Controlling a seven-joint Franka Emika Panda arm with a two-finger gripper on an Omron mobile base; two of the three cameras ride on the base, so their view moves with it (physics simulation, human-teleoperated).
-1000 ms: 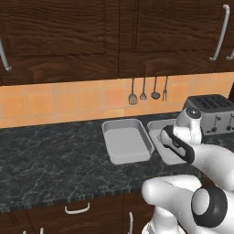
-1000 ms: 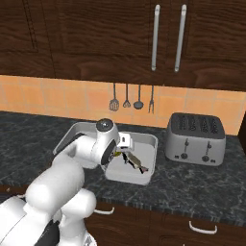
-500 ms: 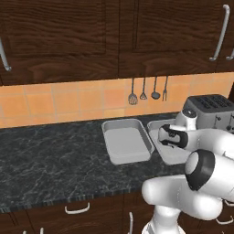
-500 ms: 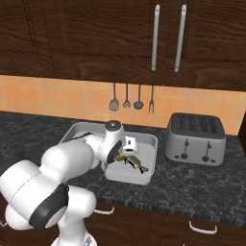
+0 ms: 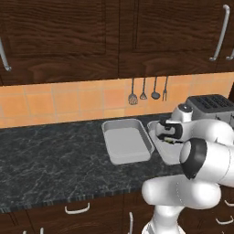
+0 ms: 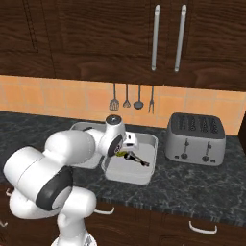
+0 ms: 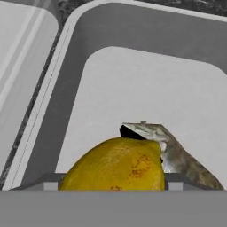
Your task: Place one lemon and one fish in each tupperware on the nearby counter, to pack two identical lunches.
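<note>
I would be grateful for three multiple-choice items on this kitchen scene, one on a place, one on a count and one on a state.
1. Where does the fish lie?
A. In the tupperware nearer the toaster
B. On the bare counter
C. On top of the toaster

2. How many utensils hang on the tiled wall?
A. Two
B. Four
C. Six

3. What is the state of the tupperware farther from the toaster?
A. Holds a fish
B. Holds a lemon
C. Holds nothing

Answers:
1 A: the right base view shows the fish inside the tupperware nearer the toaster, beside the toaster.
2 B: four utensils hang in a row.
3 C: in the left base view the tupperware farther from the toaster shows a bare floor, while the lemon is at the gripper over the other one.
</note>
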